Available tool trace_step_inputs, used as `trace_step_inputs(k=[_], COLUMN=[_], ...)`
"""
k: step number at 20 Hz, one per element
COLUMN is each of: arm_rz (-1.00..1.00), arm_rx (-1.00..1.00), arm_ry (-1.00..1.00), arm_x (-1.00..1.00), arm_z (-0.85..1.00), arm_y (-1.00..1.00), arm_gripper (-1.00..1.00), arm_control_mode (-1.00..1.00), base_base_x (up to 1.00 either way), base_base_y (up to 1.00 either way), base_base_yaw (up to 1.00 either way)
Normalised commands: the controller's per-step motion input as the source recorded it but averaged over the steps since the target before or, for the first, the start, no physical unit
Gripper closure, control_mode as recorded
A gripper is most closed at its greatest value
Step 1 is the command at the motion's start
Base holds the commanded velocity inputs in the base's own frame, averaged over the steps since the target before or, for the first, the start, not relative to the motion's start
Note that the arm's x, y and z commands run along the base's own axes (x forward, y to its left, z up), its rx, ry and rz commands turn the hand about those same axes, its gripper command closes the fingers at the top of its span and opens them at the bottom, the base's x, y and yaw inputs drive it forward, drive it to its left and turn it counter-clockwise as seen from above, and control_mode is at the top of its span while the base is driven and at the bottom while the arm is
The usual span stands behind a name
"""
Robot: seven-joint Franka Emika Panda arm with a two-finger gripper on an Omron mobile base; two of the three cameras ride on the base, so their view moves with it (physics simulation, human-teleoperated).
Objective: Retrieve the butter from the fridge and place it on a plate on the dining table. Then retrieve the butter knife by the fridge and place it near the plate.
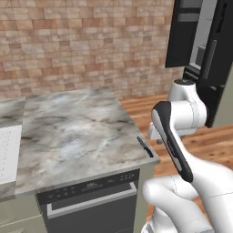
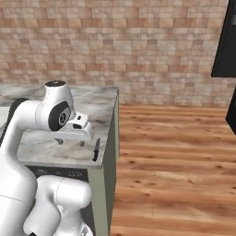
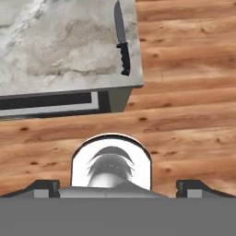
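- Marbled grey stone is topping the counter [image 1: 73, 132] in the left base view, where the butter knife [image 1: 145, 147] is lying flat along the right edge, close to the near right corner. A dark dishwasher front [image 1: 91, 198] is sitting under the slab, and a white appliance [image 1: 9, 152] is showing at the left edge of the counter. The white arm [image 1: 182, 136] is folding upward just off the counter's right side. The black fridge [image 1: 202, 50] is standing at the upper right with a door swung open, against a brick wall [image 1: 82, 41].
- Seen from the right base view, the butter knife [image 2: 96, 150] is resting on the counter [image 2: 94, 108] along its right edge near the front corner. The arm [image 2: 50, 115] is bending in front of the counter, with the gripper [image 2: 70, 142] hanging high and only seeming to be over the slab, a little to the left of the knife and apart from it. A wooden floor [image 2: 175, 161] is stretching away to the right.
- From the hand view, the butter knife [image 3: 121, 39] is lying near the counter's [image 3: 60, 46] right edge, ribbed handle toward the corner and blade pointing away along the edge. The dark fingertips [image 3: 191, 188] are standing at their widest, with nothing between them, over wooden planks [image 3: 184, 115].
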Motion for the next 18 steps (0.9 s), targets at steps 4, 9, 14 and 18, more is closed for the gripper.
trace_step_inputs(k=[4,9,14,18], arm_rz=[0.00,0.00,0.01,0.00], arm_rx=[-0.04,0.00,0.00,0.00], arm_ry=[-0.15,-0.10,-0.04,0.00], arm_x=[0.25,0.31,0.45,0.45], arm_z=[-0.41,-0.31,-0.29,-0.14], arm_y=[0.00,-0.02,-0.11,-0.05], arm_gripper=[-1.00,-1.00,-1.00,-1.00], arm_control_mode=[-1.00,-1.00,-1.00,-1.00], base_base_x=[0.00,0.00,0.00,0.00], base_base_y=[0.00,0.00,0.00,0.00], base_base_yaw=[0.00,0.00,0.00,0.00])
